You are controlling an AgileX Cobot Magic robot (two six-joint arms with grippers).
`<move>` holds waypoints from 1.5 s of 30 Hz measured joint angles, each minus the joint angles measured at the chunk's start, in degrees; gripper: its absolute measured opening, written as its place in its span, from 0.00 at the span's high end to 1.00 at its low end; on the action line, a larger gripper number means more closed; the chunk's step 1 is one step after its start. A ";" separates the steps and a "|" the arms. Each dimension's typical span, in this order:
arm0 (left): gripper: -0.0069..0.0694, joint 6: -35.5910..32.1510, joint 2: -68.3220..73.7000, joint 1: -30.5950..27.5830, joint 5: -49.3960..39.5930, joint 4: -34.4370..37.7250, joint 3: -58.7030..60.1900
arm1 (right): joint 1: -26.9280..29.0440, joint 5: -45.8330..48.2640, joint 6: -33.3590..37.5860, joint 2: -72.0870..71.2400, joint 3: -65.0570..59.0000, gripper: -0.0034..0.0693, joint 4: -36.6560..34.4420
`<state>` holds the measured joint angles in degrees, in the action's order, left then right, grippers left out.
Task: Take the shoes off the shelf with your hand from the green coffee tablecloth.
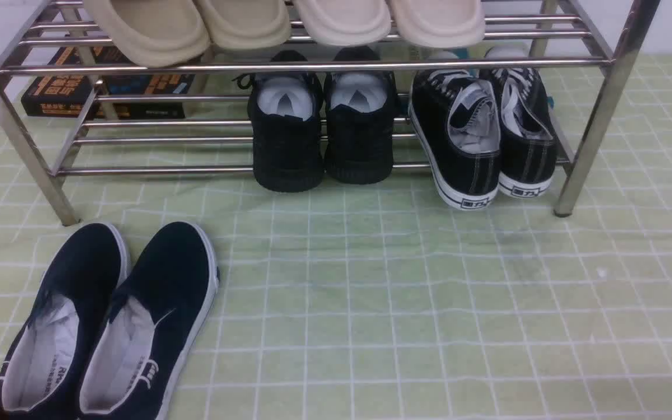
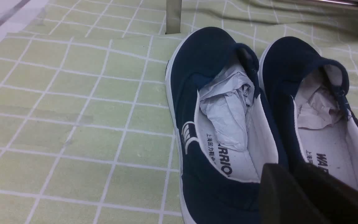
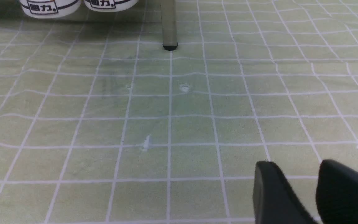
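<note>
The shoes (image 1: 482, 140), black canvas lace-ups with white-edged soles, stand heels outward at the right end of the shelf's (image 1: 312, 65) lower tier. The right wrist view shows only their white heels (image 3: 50, 5), beside a shelf leg (image 3: 169, 31). My right gripper (image 3: 295, 165) hovers open over bare green tablecloth (image 3: 166, 124), well short of the shoes, with nothing between its fingers. My left gripper (image 2: 286, 168) is slightly open, its black fingers a little apart just above the heels of the navy slip-ons (image 2: 216, 93). Neither gripper shows in the front view.
The navy slip-ons (image 1: 108, 326) lie on the tablecloth (image 1: 429, 303) at the front left. All-black knit sneakers (image 1: 324, 134) stand mid-shelf beside the shoes. Beige slippers (image 1: 283, 23) fill the top tier. A dark book (image 1: 79, 87) lies behind the shelf's left end.
</note>
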<state>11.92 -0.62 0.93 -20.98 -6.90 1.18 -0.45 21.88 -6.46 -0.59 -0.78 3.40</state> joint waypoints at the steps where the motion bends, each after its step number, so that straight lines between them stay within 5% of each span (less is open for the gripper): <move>1: 0.77 0.00 0.00 0.00 0.00 0.00 0.00 | 0.00 0.00 0.00 0.00 0.00 0.62 0.00; 28: 0.73 0.00 0.00 0.00 0.00 0.00 0.00 | 0.00 -1.39 -2.27 0.00 -0.19 0.62 -0.86; 36: 0.72 0.00 0.00 0.00 0.00 0.00 0.00 | 0.00 -2.85 -20.38 0.00 -0.55 0.62 -27.43; 45: 0.71 0.00 0.00 0.00 0.00 -0.05 0.00 | 0.00 -3.31 -22.00 0.00 -0.55 0.62 -31.71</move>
<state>11.92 -0.62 0.93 -20.98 -6.95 1.18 -0.45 18.58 -28.45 -0.59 -1.33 -28.31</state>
